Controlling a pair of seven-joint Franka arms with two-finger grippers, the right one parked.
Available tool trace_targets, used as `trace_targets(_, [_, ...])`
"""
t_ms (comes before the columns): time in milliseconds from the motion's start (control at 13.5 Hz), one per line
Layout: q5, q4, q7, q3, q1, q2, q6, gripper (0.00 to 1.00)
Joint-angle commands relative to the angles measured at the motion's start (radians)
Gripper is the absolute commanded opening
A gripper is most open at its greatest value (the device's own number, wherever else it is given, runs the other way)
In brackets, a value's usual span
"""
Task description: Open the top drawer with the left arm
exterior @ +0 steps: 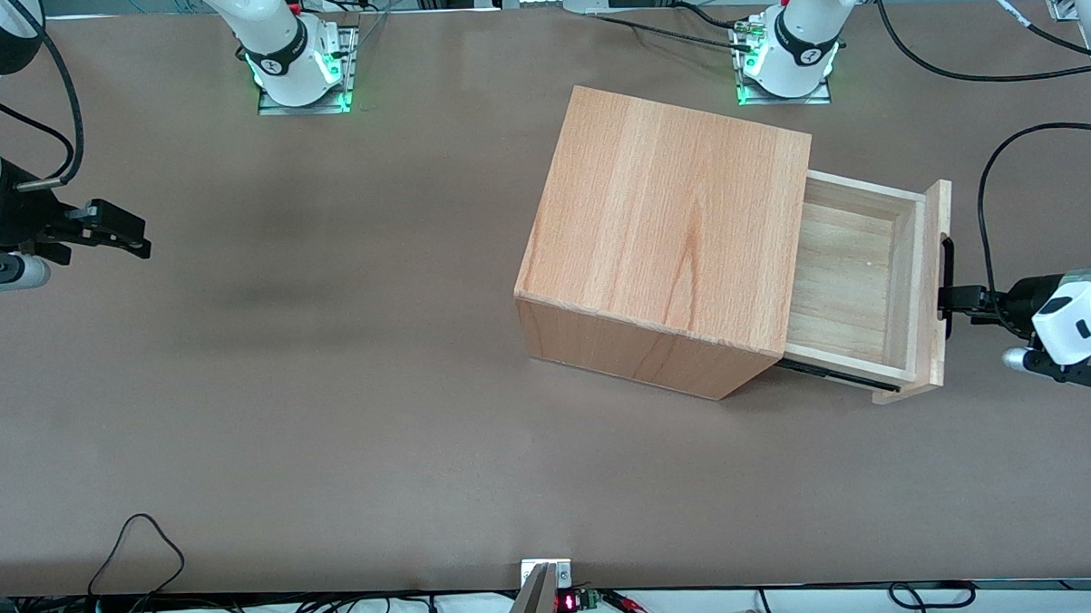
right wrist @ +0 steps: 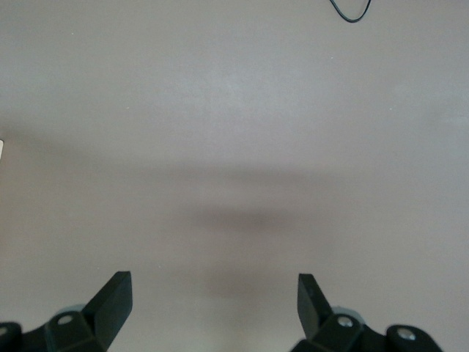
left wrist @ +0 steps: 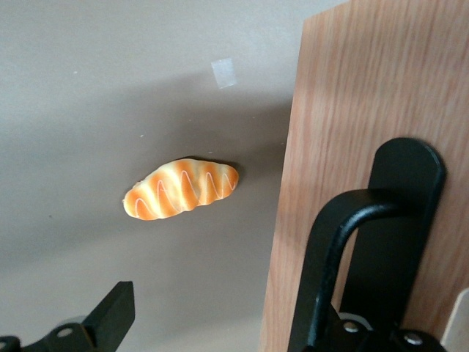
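Observation:
The top drawer [exterior: 931, 239] stands pulled well out of the beech-wood cabinet [exterior: 661, 239], its pale inside showing with nothing in it. The left arm [exterior: 1077, 320] reaches in from the working arm's end of the table. Its black gripper [exterior: 950, 300] is at the black bar handle [exterior: 948, 261] on the drawer's front panel. In the left wrist view the gripper [left wrist: 218, 312] is open. One finger [left wrist: 113, 312] hangs free over the table; the other is hidden at the handle [left wrist: 344, 242], which crosses the wooden front panel [left wrist: 352, 95].
A glazed bread roll [left wrist: 181, 189] lies on the grey surface beside the drawer's front panel, with a small white tape patch [left wrist: 224, 72] near it. Neither shows in the front view. Cables run along the table edge nearest the front camera [exterior: 136, 538].

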Motion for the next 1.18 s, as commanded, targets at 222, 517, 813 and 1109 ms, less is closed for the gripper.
trace_targets(222, [0.014, 0.034, 0.028, -0.003, 0.042, 0.035, 0.015, 1.0])
trace_targets(517, [0.013, 0.036, 0.03, -0.004, 0.06, 0.046, 0.015, 1.0])
trace_targets(813, [-0.002, 0.036, 0.028, -0.003, 0.079, 0.051, 0.015, 1.0])
trace_targets(1109, [-0.002, 0.036, 0.03, -0.004, 0.086, 0.054, 0.013, 1.0])
